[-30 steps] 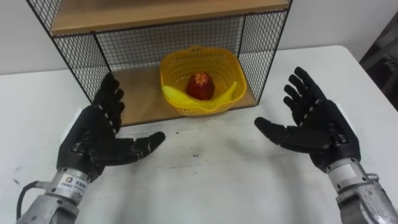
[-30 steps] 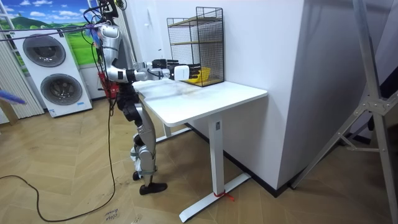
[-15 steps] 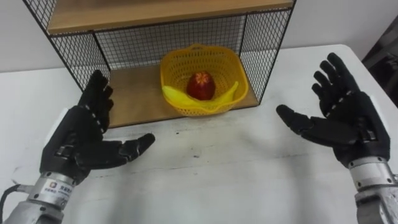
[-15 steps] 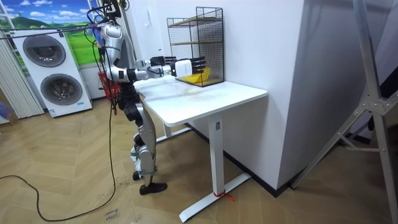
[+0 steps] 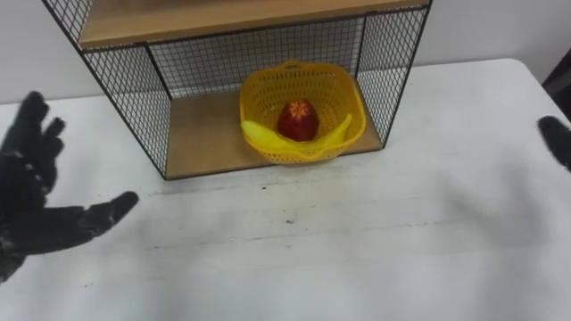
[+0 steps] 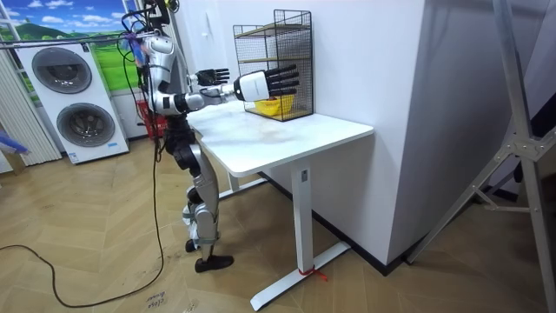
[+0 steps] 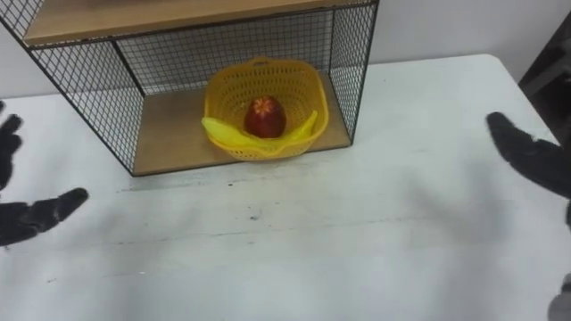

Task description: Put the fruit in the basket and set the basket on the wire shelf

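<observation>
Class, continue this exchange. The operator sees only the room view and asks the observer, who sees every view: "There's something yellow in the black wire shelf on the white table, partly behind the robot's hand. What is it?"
Observer: A yellow plastic mesh basket, holding a red apple and a yellow banana.
Operator: Where does it stand in the shelf?
Observer: Upright on the wooden bottom board of the black wire shelf, toward the board's right side.
Operator: Is either hand holding anything?
Observer: No. The left hand and the right hand are open over the white table, far apart, one on either side of the shelf.
</observation>
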`<state>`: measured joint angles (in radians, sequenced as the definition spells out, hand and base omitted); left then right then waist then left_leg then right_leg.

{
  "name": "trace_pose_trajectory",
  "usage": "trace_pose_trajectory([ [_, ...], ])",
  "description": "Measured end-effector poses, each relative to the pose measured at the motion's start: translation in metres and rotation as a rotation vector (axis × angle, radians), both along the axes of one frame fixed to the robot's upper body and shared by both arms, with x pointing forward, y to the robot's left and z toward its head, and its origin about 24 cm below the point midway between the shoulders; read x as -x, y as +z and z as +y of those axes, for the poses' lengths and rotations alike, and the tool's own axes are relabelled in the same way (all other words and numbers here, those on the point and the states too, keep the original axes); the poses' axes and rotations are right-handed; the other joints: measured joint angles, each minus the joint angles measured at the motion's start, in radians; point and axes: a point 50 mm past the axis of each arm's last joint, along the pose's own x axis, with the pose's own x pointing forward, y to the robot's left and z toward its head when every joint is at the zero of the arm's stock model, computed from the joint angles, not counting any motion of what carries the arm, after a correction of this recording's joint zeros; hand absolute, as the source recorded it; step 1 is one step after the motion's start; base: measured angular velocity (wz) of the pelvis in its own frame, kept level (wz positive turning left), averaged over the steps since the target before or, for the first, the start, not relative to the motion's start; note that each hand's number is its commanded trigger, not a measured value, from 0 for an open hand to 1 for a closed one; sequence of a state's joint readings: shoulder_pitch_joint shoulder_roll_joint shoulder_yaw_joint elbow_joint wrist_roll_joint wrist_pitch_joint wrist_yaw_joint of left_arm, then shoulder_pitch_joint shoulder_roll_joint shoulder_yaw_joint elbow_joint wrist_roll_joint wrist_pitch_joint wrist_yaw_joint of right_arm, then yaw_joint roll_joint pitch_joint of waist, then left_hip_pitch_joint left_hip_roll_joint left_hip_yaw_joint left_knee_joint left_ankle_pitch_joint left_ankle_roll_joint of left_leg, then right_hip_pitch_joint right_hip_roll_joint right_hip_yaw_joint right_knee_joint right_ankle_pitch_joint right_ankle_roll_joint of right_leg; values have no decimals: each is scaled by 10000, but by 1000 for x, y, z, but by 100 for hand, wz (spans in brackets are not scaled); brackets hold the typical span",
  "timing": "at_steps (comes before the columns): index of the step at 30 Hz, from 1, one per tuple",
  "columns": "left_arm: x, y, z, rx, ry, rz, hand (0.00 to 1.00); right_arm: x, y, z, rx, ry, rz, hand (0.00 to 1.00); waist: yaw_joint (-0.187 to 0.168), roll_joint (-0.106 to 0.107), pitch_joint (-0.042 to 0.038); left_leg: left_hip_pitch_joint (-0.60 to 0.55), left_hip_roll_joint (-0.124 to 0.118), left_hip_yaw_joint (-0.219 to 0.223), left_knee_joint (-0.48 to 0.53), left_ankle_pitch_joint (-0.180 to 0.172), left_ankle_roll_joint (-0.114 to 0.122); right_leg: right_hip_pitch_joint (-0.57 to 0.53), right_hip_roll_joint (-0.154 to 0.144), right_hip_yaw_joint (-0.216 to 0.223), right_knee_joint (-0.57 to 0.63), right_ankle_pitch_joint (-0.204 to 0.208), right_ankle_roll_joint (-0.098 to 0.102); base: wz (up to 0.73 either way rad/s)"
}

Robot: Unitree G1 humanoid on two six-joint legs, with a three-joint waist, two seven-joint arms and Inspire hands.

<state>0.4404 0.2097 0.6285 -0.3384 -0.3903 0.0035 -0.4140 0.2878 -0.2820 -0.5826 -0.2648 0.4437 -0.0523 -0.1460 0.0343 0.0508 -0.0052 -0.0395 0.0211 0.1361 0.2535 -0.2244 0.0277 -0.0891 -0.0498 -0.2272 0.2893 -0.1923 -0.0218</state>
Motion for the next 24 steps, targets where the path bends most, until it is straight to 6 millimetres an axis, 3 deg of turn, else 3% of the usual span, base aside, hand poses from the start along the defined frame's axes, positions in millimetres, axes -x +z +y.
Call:
trace_pose_trajectory([
  [7, 17, 16, 23, 1193, 1358, -1432, 0, 19, 10, -22, -251, -2272, -666, 0, 82, 117, -65, -19, -22, -30, -4, 0, -1, 8, -28, -7, 47, -71, 5, 1],
  [11, 31, 25, 35, 2061, 2119, -2408, 0, 33, 22, -36, 66, -3427, -976, 0, 181, 73, -35, -15, -117, -32, 18, -1, 1, -154, -223, -102, 475, -315, 7, 5],
  [18, 60, 40, 61, 4771, 4179, -5008, 0, 60, 26, -52, -484, -5403, -1493, 0, 540, 107, -52, -25, -122, -111, 0, 14, -32, -169, -233, -194, 567, -398, -36, 5],
  [21, 81, 32, 80, 5976, 5801, -5845, 0, 68, 26, -58, -971, -6245, -1812, 0, 612, 121, -60, -16, -140, -99, -17, 15, -32, -173, -237, -171, 599, -469, -3, 5],
  [24, 112, 6, 102, 7235, 8488, -5959, 0, 87, 19, -69, -1632, -7511, -1826, 0, 639, 153, -77, -69, -177, -203, -91, 14, -32, -184, -275, -281, 578, -514, 21, 12],
])
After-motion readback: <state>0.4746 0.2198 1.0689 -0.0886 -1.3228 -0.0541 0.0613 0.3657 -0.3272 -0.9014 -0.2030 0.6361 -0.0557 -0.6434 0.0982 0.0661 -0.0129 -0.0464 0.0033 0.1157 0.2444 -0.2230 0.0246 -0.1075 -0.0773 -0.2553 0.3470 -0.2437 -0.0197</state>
